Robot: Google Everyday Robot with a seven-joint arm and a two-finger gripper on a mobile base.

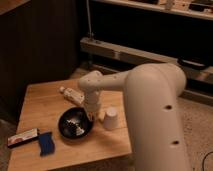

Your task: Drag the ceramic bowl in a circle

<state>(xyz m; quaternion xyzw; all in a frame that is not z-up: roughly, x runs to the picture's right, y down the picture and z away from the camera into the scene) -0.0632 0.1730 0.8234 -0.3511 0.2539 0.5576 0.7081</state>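
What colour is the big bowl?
The ceramic bowl is glossy black, camera view; the gripper is at its rim.

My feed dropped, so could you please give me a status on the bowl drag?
Gripper down at rim of ceramic bowl, cup side. Bowl upright on table. Close beside gripper: white cup; blue block off bowl's other side.

My arm [155, 115] fills the right of the view, a smooth cream-white shell of fat, rounded segments. Its big near link is dotted with small dark recessed holes. A bulbous joint caps the slimmer forelink, whose gripper [90, 116] sits at the right rim of the ceramic bowl [69, 126].
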